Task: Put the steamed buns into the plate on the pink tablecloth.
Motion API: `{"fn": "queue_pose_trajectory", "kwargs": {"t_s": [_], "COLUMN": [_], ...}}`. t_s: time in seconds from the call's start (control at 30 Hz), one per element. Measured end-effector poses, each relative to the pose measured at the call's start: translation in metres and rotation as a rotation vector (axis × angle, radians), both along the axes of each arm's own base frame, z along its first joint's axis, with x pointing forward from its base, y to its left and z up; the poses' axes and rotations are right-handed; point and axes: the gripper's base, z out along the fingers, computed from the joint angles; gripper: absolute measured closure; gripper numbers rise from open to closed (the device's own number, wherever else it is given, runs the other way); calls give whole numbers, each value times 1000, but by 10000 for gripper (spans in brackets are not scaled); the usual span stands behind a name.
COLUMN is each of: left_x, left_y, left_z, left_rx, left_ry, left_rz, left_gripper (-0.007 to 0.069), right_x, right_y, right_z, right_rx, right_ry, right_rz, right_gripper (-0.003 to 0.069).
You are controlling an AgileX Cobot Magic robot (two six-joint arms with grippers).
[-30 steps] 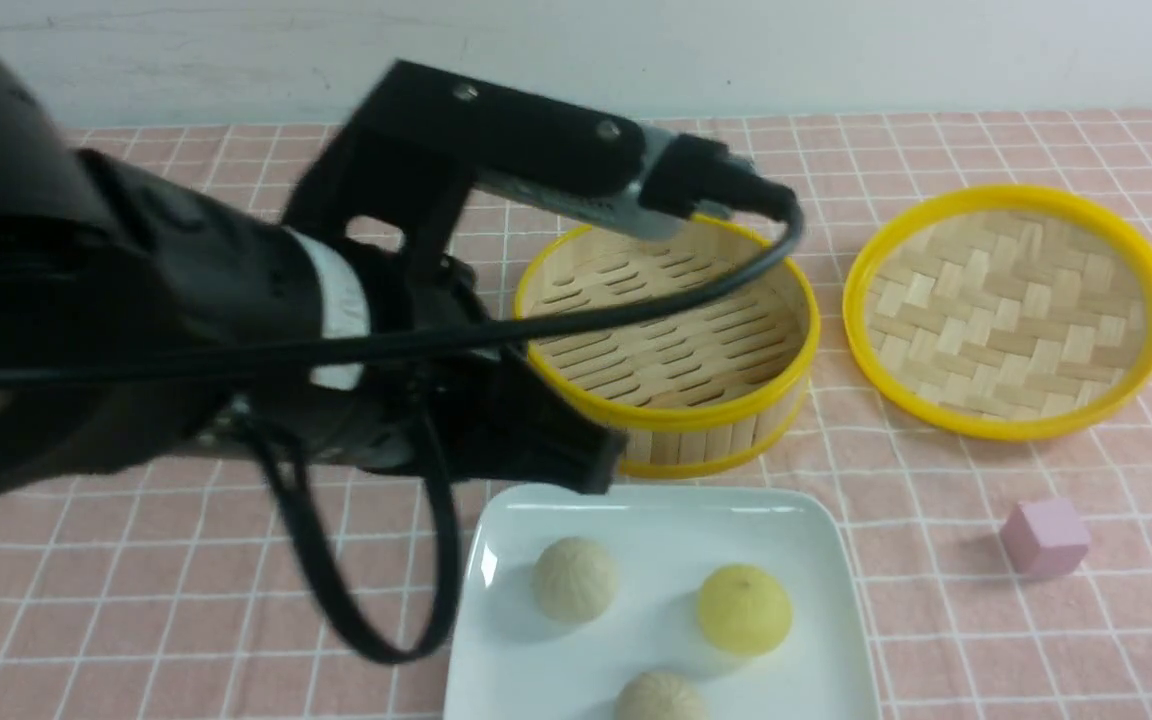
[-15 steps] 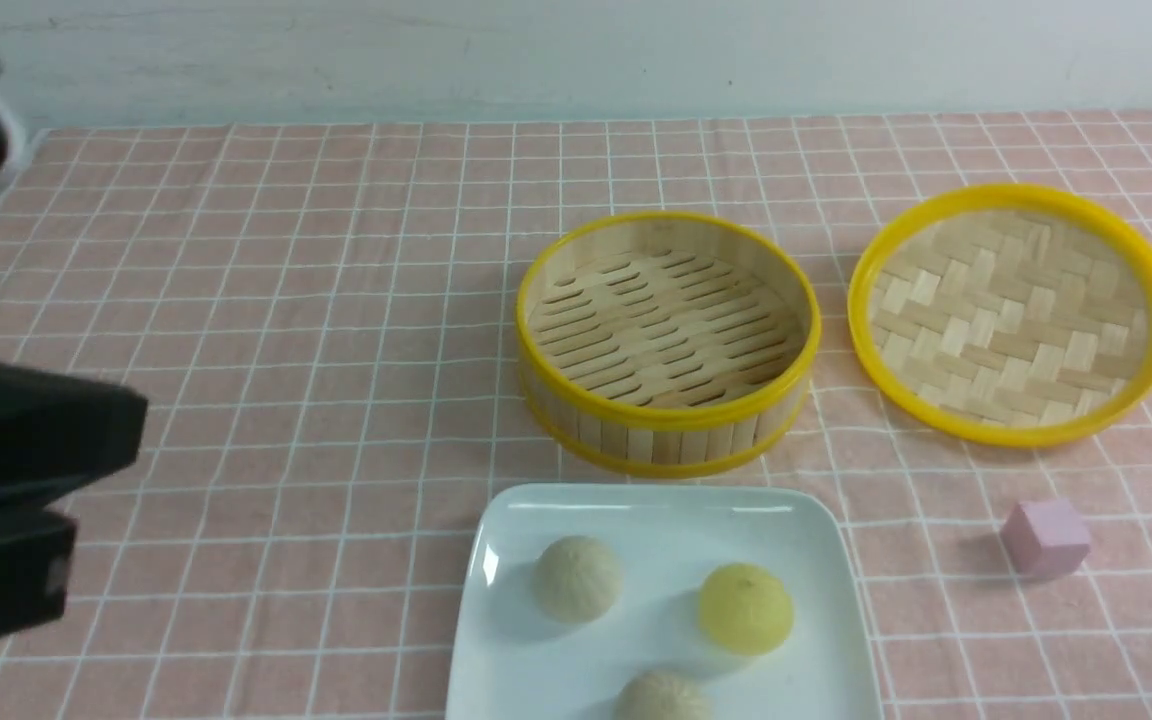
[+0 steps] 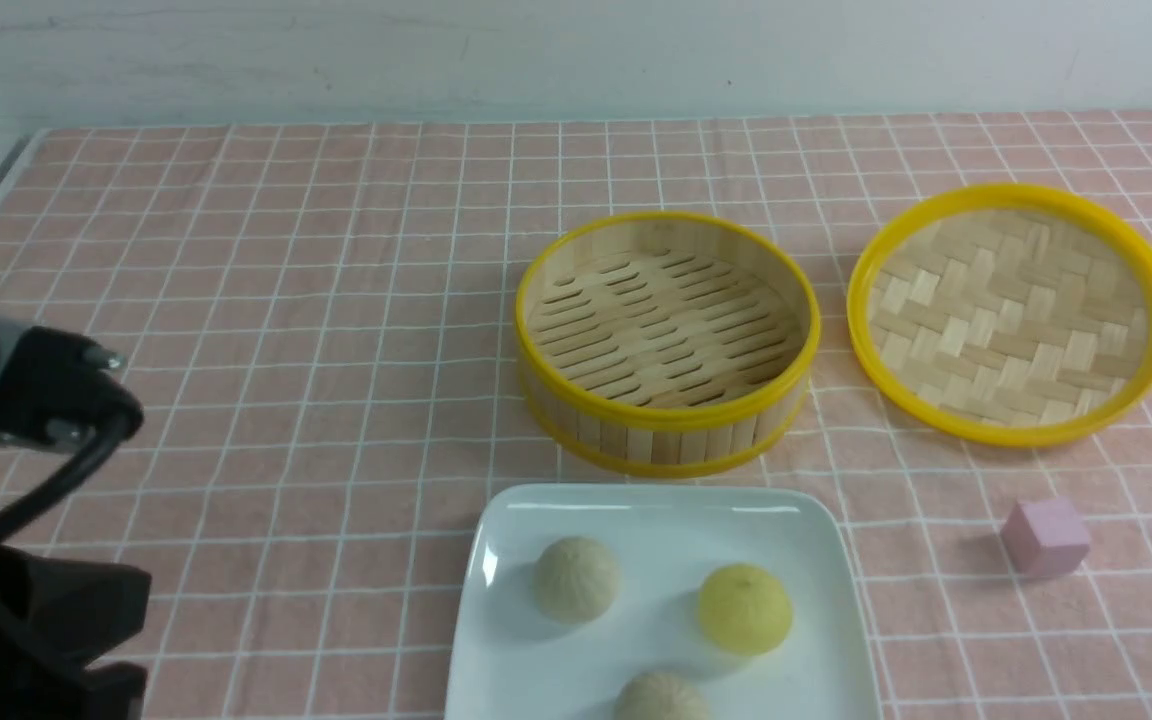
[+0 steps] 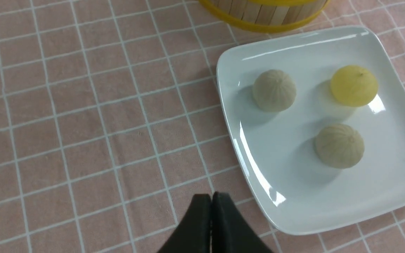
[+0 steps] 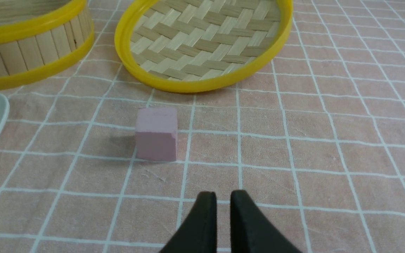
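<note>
Lower left of the front view: black left arm [image 3: 26, 520]. Its left gripper [image 4: 211, 200] has jaws pressed together, holding nothing, over the pink white-gridded fabric tablecloth [image 3: 286, 300].

Lower centre: glossy white rounded-square plate [image 3: 816, 540] holding all three small domed steamed buns: two pale beige [image 3: 577, 578] [image 3: 660, 697], one yellow [image 3: 744, 608]. In the left wrist view the plate rim lies just beside the closed fingertips, buns farther off.

Centre: empty round bamboo steamer with yellow rim [image 3: 668, 340].

Right: woven bamboo lid [image 3: 1012, 312], small pink cube [image 3: 1044, 538].

Right gripper [image 5: 223, 200]: jaws narrowly apart, empty, near the cube.

Risk, judged: a low left sweep could nudge the plate rim and roll the buns; task appears complete.
</note>
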Motion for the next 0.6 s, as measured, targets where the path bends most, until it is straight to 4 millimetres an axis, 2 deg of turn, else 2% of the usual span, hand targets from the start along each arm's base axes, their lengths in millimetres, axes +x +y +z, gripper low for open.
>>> {"fn": "queue_pose_trajectory", "kwargs": {"t_s": [0.4,0.6], "left_x": [4,0], "left_y": [-2,9], "left_z": [2,-6], "left_rx": [-50,50], "left_ry": [-48,50], "left_rz": [30,116], "left_gripper": [599,599], "right_x": [0,0], "right_y": [0,-1], "right_z": [0,0], "right_rx": [8,67], "right_ry": [1,0], "right_rz": [-7,-67], "right_gripper": [553,548]}}
